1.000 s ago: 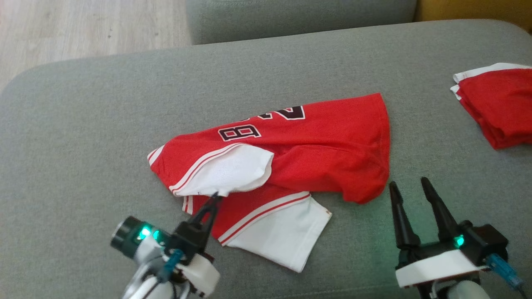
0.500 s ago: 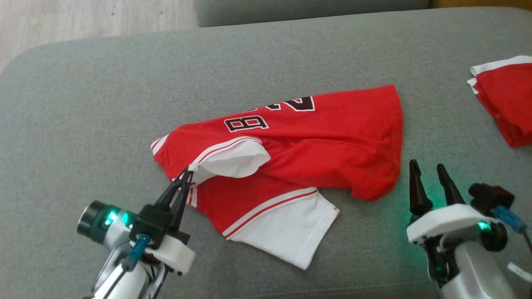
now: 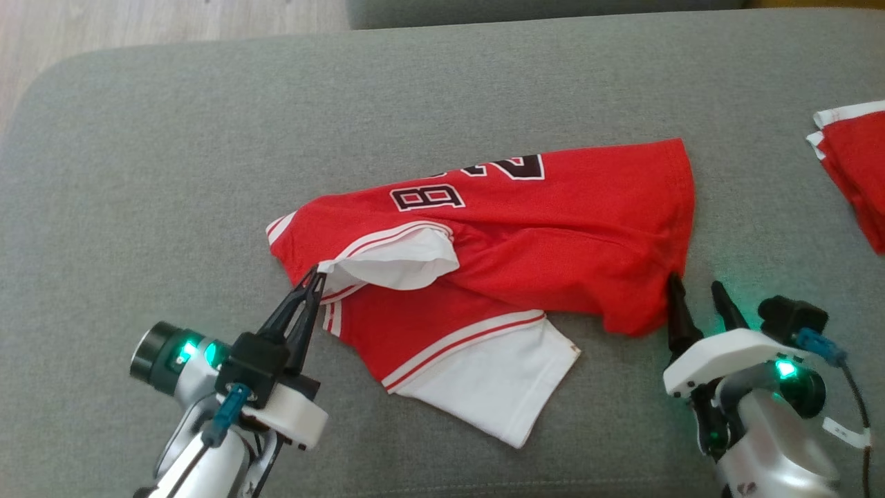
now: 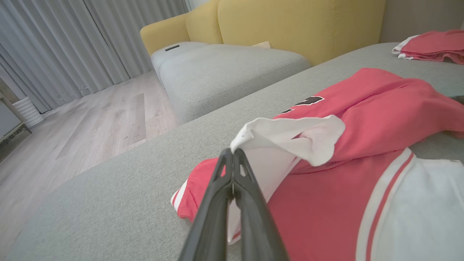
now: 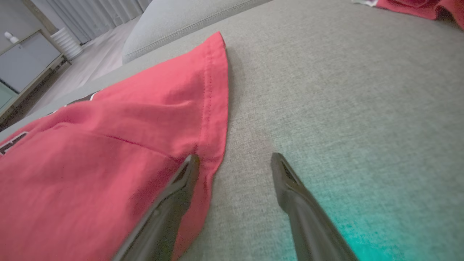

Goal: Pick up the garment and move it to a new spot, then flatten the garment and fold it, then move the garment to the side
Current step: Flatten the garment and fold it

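Garment [image 3: 525, 235], a red jersey with white sleeves, lies crumpled mid-cushion on the grey sofa [image 3: 207, 124]. Left gripper [image 3: 314, 275] fingers pinch a white sleeve edge shut. Right gripper [image 3: 693, 281] fingers stand apart, and the right wrist view shows one touching the red hem. The left wrist view adds a yellow sofa back [image 4: 290, 25] and curtains [image 4: 72, 43].

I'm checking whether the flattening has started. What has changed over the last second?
The left gripper, shut on the white sleeve, has drawn its edge toward the robot's left. The right gripper, open, has advanced until it reaches the hem of the jersey. The head camera shifted too. The jersey's body and the folded pile lie as before.
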`<state>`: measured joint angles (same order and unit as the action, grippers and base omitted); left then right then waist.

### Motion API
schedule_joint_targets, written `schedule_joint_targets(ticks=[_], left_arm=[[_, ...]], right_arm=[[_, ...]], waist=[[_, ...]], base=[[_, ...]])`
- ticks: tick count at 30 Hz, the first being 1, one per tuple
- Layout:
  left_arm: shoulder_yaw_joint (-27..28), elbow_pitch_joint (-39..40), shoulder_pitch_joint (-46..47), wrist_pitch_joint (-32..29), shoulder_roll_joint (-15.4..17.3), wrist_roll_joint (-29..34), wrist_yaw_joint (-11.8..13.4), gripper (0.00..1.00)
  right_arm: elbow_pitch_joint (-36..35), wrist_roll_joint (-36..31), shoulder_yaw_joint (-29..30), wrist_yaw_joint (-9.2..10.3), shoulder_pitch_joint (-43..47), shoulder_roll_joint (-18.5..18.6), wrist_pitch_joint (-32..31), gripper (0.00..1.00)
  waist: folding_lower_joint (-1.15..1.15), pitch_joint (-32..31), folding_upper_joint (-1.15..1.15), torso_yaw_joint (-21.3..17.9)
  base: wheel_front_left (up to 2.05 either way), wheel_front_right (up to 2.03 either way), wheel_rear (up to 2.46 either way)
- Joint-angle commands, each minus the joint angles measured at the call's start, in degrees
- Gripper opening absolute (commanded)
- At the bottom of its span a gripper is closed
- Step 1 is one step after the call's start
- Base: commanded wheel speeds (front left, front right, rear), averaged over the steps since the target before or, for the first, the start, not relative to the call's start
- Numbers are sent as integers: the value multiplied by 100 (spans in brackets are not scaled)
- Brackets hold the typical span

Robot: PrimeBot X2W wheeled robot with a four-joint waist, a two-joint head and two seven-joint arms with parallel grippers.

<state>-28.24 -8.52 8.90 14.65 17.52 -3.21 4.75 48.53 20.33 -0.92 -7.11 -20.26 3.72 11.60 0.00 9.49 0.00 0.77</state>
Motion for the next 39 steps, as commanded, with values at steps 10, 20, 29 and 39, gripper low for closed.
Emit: schedule_joint_targets(ticks=[10, 20, 29, 39], left_arm=[[372, 207, 317, 35, 79, 78, -6, 0], [439, 228, 375, 35, 22, 100, -38, 0], [766, 518, 589, 35, 70, -116, -259, 0], [1474, 1070, 1659, 35, 292, -562, -834, 0]], right_arm=[[67, 145, -227, -37, -228, -81, 188, 100], [538, 138, -736, -37, -384, -81, -125, 0], [-194, -163, -286, -37, -367, 411, 259, 0], [-3054, -161, 119, -37, -559, 1026, -708, 0]], waist=[[0, 27, 0, 48], [0, -21, 0, 77], [0, -482, 0, -41], [0, -819, 0, -348]], base=[[0, 0, 0], [0, 0, 0], [0, 0, 0], [0, 0, 0]])
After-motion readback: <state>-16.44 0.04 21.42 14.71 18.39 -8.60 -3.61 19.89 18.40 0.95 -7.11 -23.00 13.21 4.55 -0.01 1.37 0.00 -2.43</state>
